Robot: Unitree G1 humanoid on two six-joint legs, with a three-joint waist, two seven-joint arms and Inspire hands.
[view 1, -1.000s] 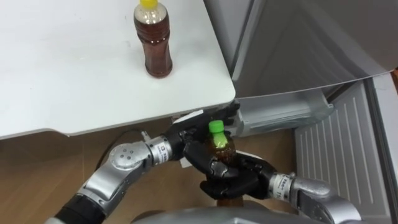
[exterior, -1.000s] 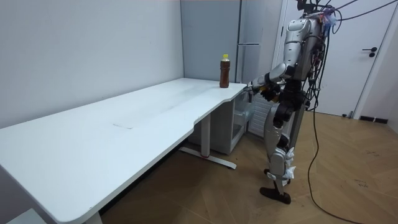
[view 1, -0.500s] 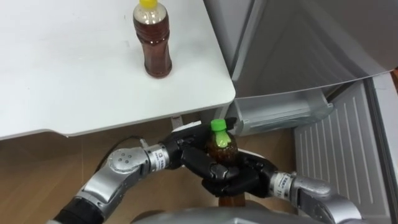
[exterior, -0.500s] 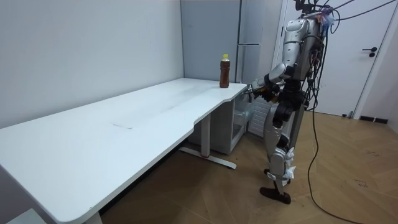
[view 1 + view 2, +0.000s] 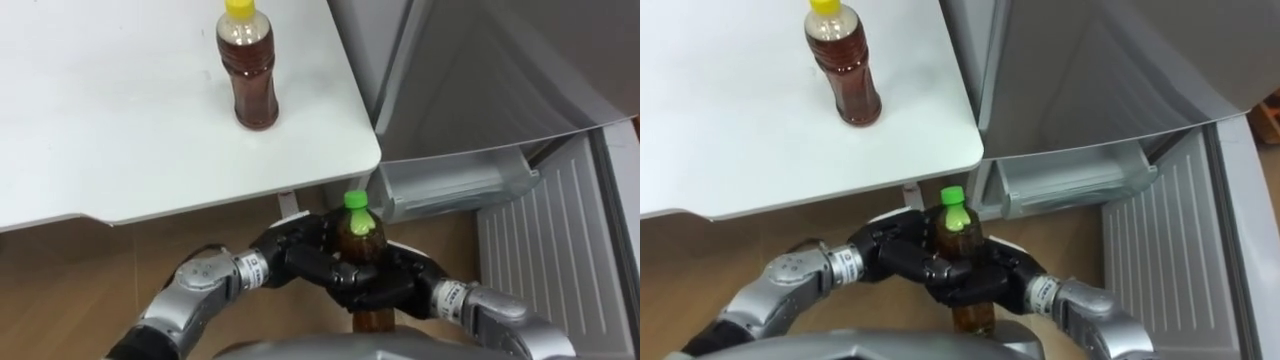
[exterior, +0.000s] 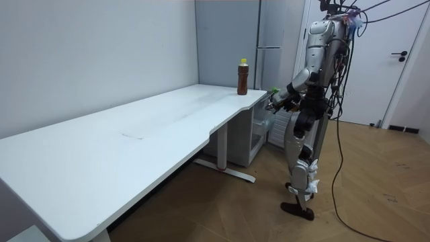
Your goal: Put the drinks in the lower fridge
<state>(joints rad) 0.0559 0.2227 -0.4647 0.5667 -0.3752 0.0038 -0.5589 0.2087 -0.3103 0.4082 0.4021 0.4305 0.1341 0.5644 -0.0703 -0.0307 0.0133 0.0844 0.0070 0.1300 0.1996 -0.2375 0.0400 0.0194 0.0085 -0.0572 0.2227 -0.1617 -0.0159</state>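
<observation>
Upright green-capped bottle (image 5: 358, 232), left hand (image 5: 292, 252) open beside it and right hand (image 5: 392, 286) curled round it; open lower fridge drawer (image 5: 455, 185) lies just ahead-right.

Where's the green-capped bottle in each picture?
Left eye view: green-capped bottle lower centre, below the table corner.
Right eye view: lower centre, slightly left.
Room view: right of centre, before the robot.
Shared landmark: yellow-capped bottle on the table.
</observation>
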